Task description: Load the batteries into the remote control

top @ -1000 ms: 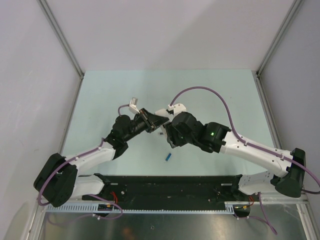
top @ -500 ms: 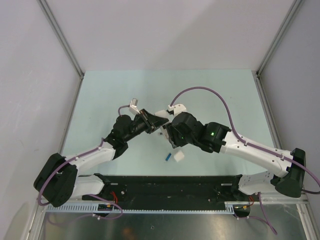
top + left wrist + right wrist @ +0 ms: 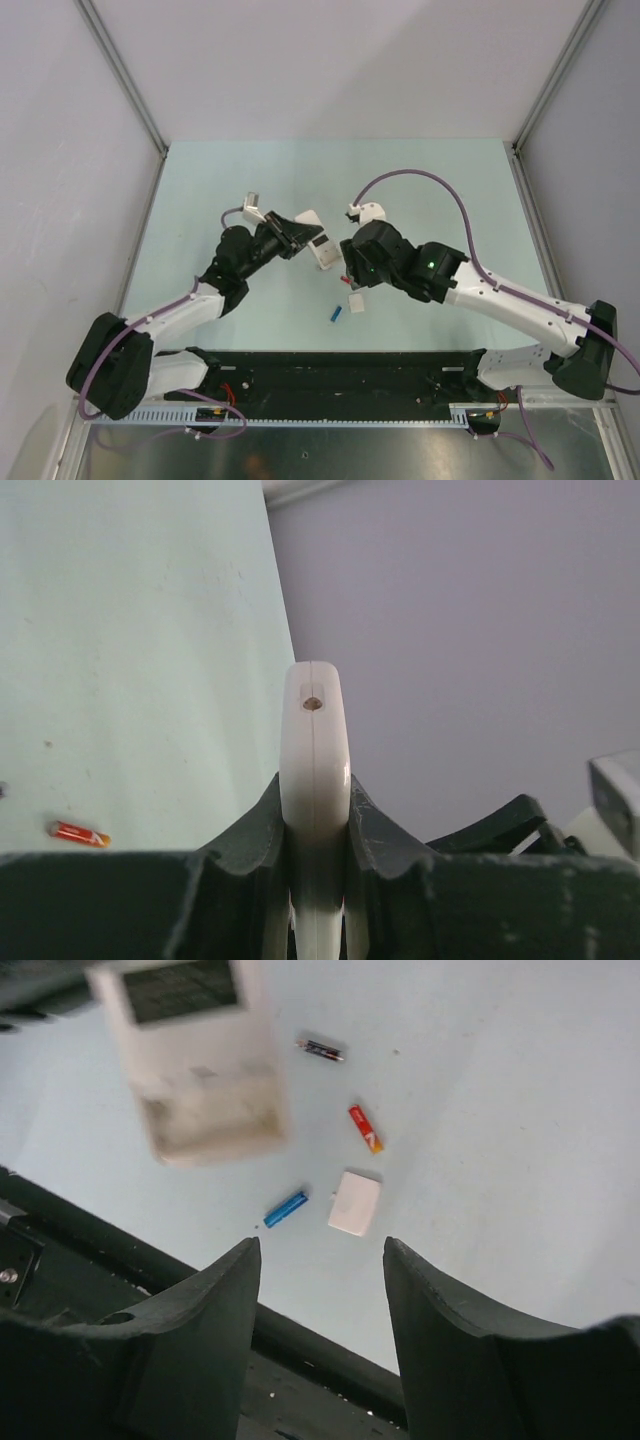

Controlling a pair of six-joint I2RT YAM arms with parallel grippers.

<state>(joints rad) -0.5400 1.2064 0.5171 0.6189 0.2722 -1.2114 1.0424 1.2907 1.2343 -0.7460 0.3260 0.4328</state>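
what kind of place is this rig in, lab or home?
Most likely a lab robot cell: a pale-green table walled by plain grey panels on metal frame posts, with the left arm and right arm bolted to a black base rail.

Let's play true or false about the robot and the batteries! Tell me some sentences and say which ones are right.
1. The left tool grips the remote. True.
2. The right tool holds the blue battery. False: it is open and empty, and the blue battery lies on the table.
3. A red battery lies on the table. True.
4. All the batteries are inside the remote. False: the blue one, the red one and a dark battery lie on the table.
5. A white piece lies close beside the blue battery. True.
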